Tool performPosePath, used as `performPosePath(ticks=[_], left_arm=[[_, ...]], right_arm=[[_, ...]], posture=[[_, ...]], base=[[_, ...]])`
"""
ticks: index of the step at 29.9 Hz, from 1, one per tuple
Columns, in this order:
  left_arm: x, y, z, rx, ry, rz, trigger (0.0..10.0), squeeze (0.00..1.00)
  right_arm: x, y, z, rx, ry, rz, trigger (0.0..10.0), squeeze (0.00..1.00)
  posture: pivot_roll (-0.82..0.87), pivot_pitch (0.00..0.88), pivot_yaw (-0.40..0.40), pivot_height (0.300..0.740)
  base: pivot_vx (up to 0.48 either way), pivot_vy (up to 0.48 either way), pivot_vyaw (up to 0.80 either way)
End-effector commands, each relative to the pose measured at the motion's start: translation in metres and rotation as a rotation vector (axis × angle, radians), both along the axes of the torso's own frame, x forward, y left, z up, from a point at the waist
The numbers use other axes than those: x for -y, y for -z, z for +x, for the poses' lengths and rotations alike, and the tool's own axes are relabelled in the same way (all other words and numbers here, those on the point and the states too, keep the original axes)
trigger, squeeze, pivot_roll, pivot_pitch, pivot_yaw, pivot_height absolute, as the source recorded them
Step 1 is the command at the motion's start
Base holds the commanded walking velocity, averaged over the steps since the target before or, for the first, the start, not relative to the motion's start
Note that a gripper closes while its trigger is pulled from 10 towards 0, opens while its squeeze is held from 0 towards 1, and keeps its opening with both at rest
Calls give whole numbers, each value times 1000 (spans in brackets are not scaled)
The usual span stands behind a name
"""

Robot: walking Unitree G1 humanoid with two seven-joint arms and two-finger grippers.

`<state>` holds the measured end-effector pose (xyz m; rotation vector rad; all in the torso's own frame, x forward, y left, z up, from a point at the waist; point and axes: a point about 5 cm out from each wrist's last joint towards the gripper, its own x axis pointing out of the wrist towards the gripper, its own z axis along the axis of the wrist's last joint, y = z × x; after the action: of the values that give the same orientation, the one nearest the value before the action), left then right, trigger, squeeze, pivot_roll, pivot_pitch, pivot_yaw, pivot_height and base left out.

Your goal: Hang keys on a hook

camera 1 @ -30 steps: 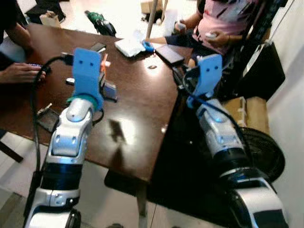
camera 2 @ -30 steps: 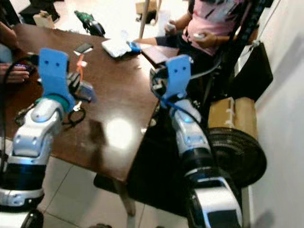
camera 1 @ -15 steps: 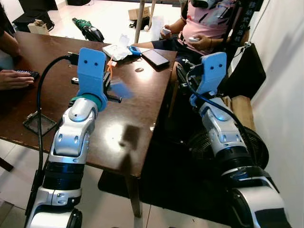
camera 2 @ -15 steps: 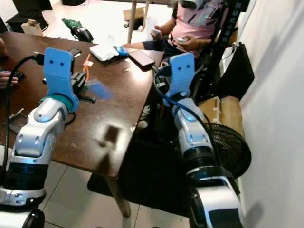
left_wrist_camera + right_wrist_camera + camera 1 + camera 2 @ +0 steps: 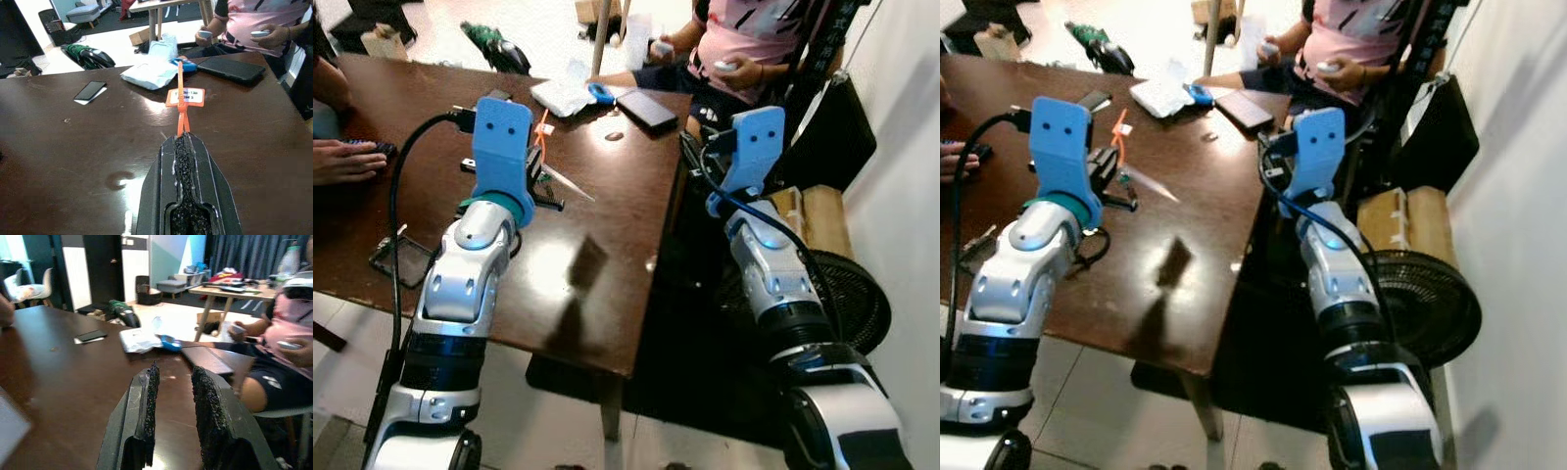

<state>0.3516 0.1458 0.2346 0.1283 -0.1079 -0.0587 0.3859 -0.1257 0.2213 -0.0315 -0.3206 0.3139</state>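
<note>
**Orange key tag pinched in the left gripper above the brown table**

Orange strap and tag (image 5: 183, 98) stick out from the tip of the left gripper (image 5: 183, 142), whose two black fingers are pressed together on the strap. From the head views that gripper (image 5: 540, 174) is held above the left part of the dark brown table (image 5: 607, 255), and a pale, blurred flat piece (image 5: 570, 183) hangs from it to the right, apparently swinging; I cannot tell whether it is the keys themselves.

The right gripper (image 5: 173, 382) holds nothing, its fingers a narrow gap apart; it is raised at the table's right edge (image 5: 700, 147), in front of a seated person in a pink shirt (image 5: 754, 29).

On the far side of the table lie a white packet (image 5: 563, 95), a blue item (image 5: 600, 93) just beside it, a dark phone (image 5: 648, 108) to their right and a smaller phone (image 5: 90, 90) further left. A person's hand (image 5: 347, 159) rests at the table's left edge. A black fan (image 5: 1425, 304) stands on the floor on the right.

Against half a second ago, the hanging piece has turned from a blue blur near the gripper into a thin pale streak reaching further right. The whole view has shifted a little as well, so the camera has moved. Both grippers keep the same posture as before
</note>
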Motion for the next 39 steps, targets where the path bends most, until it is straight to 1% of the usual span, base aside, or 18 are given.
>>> performPosePath(ticks=[1, 12, 17, 34, 39], left_arm=[[-4, 2, -1, -3, -11, 0, 10000, 0], [-4, 2, 0, -3, -9, 0, 10000, 0], [-4, 2, -1, -3, -10, 0, 10000, 0], [-4, 3, -1, -5, -14, 0, 10000, 0], [-4, 2, -1, 8, -15, 23, 10000, 0]], right_arm=[[-2, 1, 0, -10, -7, 17, 10000, 0], [-1, 0, 1, -11, -7, 27, 10000, 0], [-1, 1, 0, -5, -3, 0, 10000, 0], [-2, 1, 0, 1, -9, -5, 10000, 0], [-3, 2, 0, 2, -13, -7, 10000, 0]], posture=[[92, 0, 93, 740], [92, 0, 93, 740], [92, 0, 93, 740], [91, 0, 95, 740], [91, 0, 95, 740]], base=[[0, 368, -475], [0, 366, -728], [0, 368, 0], [0, 359, 0], [0, 0, 0]])
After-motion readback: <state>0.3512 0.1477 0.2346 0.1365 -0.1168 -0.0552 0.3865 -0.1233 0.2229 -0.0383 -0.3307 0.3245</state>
